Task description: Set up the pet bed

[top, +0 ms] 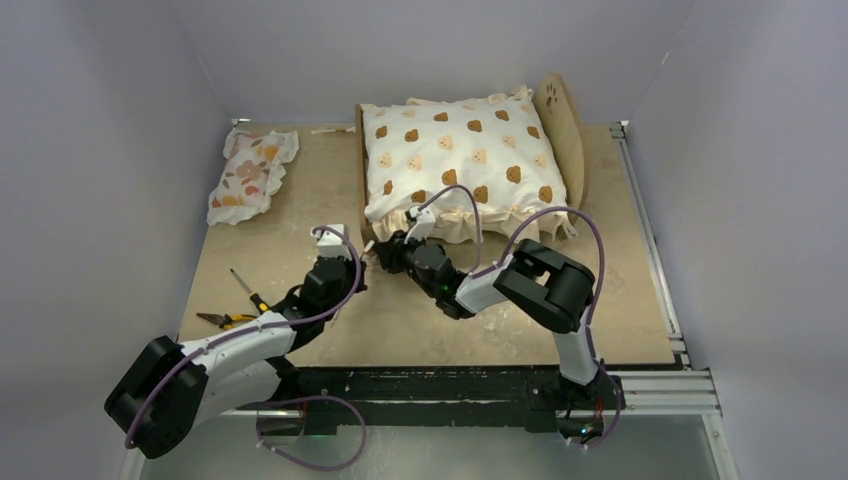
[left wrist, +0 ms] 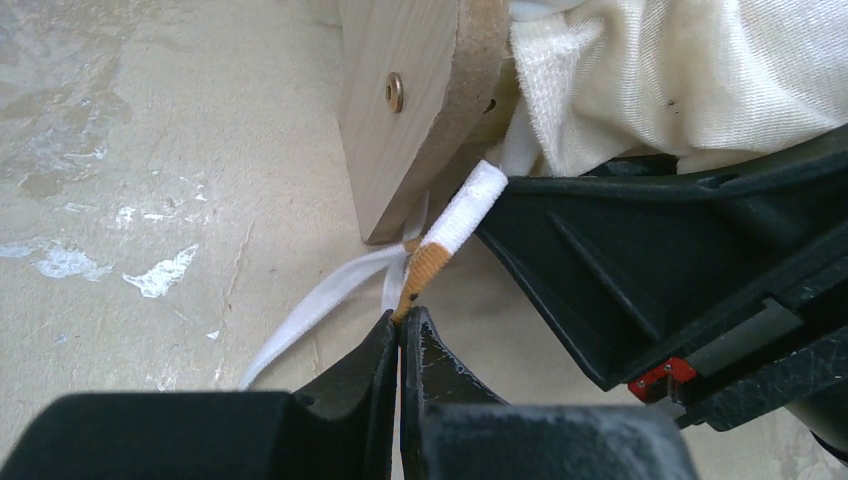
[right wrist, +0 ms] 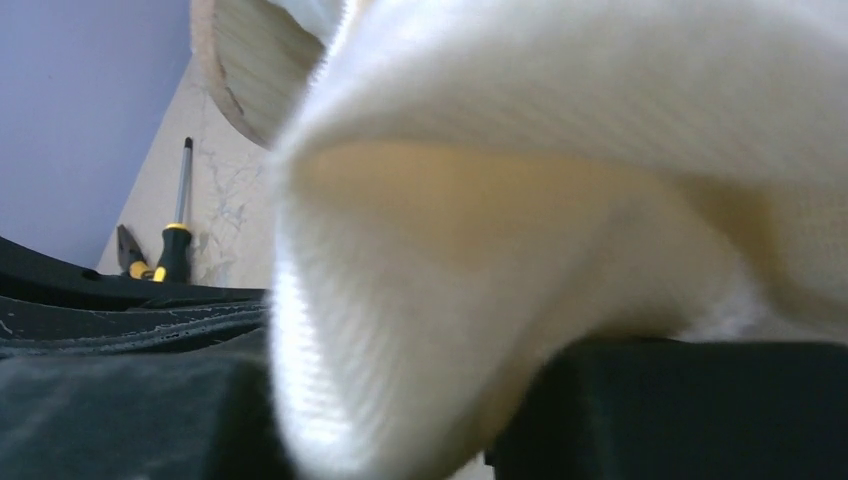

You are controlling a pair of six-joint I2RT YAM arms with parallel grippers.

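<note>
The pet bed [top: 565,120] stands at the back centre, its paw-print headboard on the right. The bear-print cushion [top: 455,150] covers its base. My left gripper [top: 362,262] is at the bed's near left corner [left wrist: 400,110]. It is shut [left wrist: 400,322] on the orange end of a white-and-orange cushion tie [left wrist: 445,235]. My right gripper [top: 385,250] is just right of it, under the cushion's ruffle [left wrist: 680,70]. White cloth [right wrist: 400,300] runs between its jaws [right wrist: 385,420], which are closing on it. The cloth hides its fingertips.
A small floral pillow [top: 250,175] lies at the back left. A screwdriver [top: 245,290] and yellow-handled pliers [top: 225,320] lie near the left edge; both also show in the right wrist view [right wrist: 180,220]. Walls enclose the table, with a metal rail [top: 650,250] along the right.
</note>
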